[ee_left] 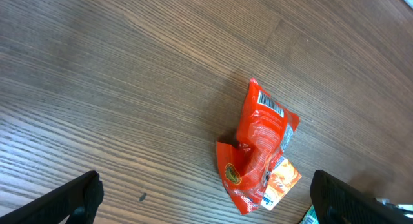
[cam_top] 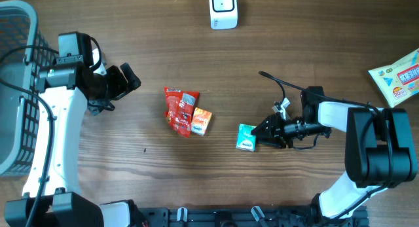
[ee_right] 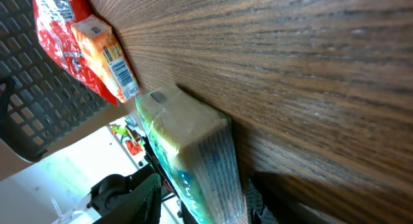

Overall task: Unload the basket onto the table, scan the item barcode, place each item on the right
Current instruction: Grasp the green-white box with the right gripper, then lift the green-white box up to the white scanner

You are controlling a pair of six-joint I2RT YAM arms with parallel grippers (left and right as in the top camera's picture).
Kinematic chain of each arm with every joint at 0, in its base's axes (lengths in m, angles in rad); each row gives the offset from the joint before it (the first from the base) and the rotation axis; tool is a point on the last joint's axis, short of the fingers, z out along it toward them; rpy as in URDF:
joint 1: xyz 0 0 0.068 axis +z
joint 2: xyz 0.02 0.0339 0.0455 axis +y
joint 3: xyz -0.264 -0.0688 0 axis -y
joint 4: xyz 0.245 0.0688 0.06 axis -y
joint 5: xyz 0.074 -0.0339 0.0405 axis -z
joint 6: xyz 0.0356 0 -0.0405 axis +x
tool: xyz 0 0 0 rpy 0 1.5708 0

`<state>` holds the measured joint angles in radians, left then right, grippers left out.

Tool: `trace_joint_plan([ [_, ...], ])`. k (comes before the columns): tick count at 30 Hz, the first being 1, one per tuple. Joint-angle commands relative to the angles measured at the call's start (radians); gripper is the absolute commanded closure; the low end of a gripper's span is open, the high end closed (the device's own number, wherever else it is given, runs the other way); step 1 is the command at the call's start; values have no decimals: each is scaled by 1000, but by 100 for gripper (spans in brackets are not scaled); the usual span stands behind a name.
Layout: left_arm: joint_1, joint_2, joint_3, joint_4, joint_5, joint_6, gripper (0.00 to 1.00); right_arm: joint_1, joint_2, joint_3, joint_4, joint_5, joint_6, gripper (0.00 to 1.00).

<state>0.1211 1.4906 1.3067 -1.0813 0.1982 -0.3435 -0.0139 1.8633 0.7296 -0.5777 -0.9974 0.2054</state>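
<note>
Teal-green rectangular packet (cam_top: 246, 137) sits between my right jaws on the wooden counter (cam_top: 131, 181) — clamped or not, I cannot tell; left jaws gape open, well away.

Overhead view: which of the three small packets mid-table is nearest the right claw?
The small teal-green wrapped packet, lying at the tips of the right claw. The red crinkly bag and small orange box lie together further off.
</note>
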Motion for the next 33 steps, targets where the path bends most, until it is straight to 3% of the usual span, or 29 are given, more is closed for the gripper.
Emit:
trace_joint_plan([
  [1,5,3,12,0,-6,-9,0,28,14,-16,14,177,7,56],
  [7,5,3,12,-1,-6,-9,0,73,14,-16,57,246,72,61],
  [8,6,3,12,-1,-6,-9,0,73,14,-16,61,246,79,67],
  [10,5,3,12,-1,-6,-9,0,73,14,-16,66,246,96,96],
  [15,6,3,12,-1,-6,-9,0,73,14,12,48,219,101,96],
  [18,6,3,12,0,-6,-9,0,72,14,91,12,-220,-78,96],
  [22,6,3,12,-1,-6,-9,0,73,14,129,44,-415,-105,96],
  [23,5,3,12,-1,-6,-9,0,74,14,129,62,-589,-229,96],
  [27,5,3,12,-1,-6,-9,0,146,14,129,141,-627,-253,96],
  [33,5,3,12,0,-6,-9,0,402,10,129,335,-627,-265,96],
])
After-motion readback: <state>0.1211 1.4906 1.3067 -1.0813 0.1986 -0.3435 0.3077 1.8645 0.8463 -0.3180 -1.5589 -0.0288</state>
